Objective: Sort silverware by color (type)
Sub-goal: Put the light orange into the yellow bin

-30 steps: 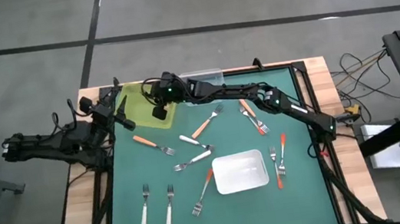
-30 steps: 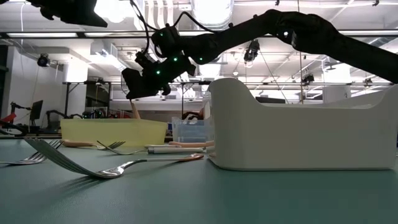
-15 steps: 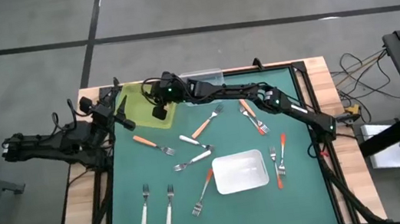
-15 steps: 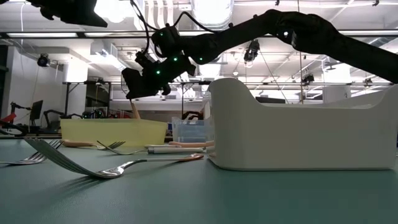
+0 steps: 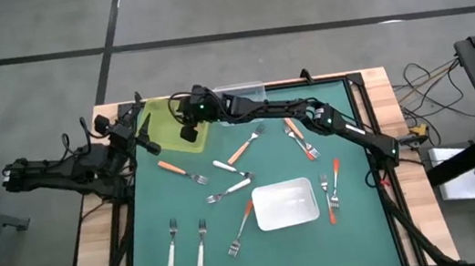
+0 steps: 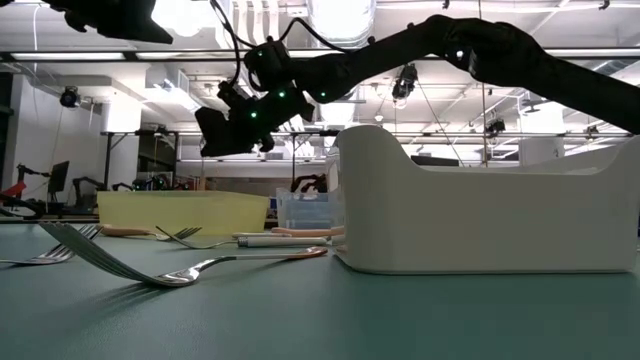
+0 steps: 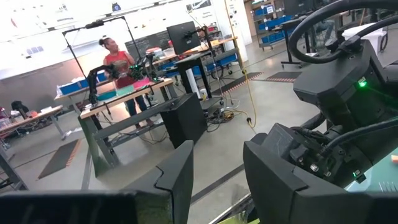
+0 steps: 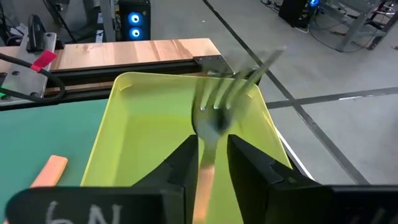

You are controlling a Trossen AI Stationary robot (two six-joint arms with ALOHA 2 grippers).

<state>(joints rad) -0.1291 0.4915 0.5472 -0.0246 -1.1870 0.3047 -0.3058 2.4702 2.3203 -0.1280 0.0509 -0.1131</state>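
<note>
- A metal-headed fork with a light orange plastic handle (image 8: 214, 118) sits between the fingers of the right gripper (image 8: 208, 146), tines pointing away from the wrist, above the shallow yellow plastic tray (image 8: 118, 93) at the table's far-left corner.
- The right claw's fingers stand apart with slack on both sides of the handle. The fork shows as a blur, so it looks loose rather than pinched.
- Other forks with white, orange and red-orange handles lie scattered over the green table mat (image 5: 360, 227), among them two white-handled ones (image 5: 172, 244) near the front left. A white rectangular tray (image 5: 285, 204) sits near the middle, and a small clear bin (image 5: 241, 89) stands at the far edge.
- The left gripper (image 7: 217, 168) waits at the table's left edge just beside the yellow tray, fingers apart and empty.
- Risk: the fork's head reaches toward the tray's left rim, so a loose fork could strike that rim and tip out over the table's left edge.
- A second risk is the two arms meeting, as both crowd this corner.
- Open room lies to the right and nearer, across the mat's centre, though scattered forks leave few bare lanes at table level.
</note>
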